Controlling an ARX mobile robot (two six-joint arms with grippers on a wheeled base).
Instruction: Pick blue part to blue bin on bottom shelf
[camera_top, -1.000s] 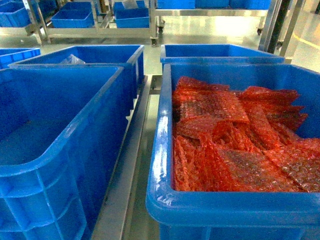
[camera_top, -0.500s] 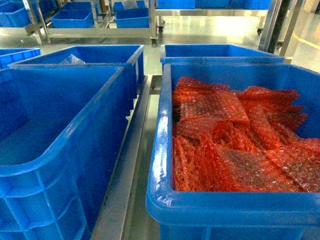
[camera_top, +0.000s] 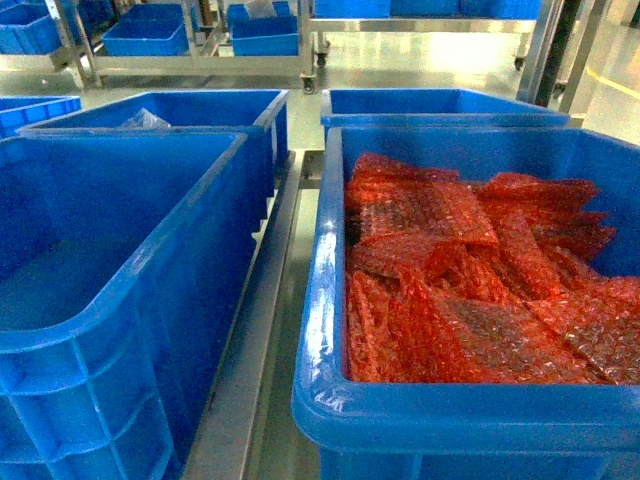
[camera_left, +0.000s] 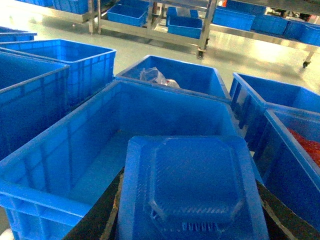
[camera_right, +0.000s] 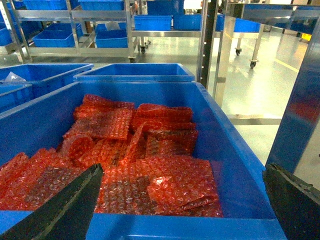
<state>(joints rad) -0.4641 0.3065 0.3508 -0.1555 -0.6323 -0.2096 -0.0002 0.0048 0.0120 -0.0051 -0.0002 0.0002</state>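
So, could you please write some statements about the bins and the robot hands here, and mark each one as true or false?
1. The left hand holds a blue part above the empty bin. True.
2. The right hand grips a red sheet. False: it is open and holds nothing.
3. The right bin holds red bubble wrap. True.
4. The empty bin is green. False: it is blue.
5. The bin behind the empty one is empty too. False: clear plastic lies in it.

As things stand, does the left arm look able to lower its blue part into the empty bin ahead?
Probably yes: the blue part sits at the empty bin's open near rim, with nothing visible in between.
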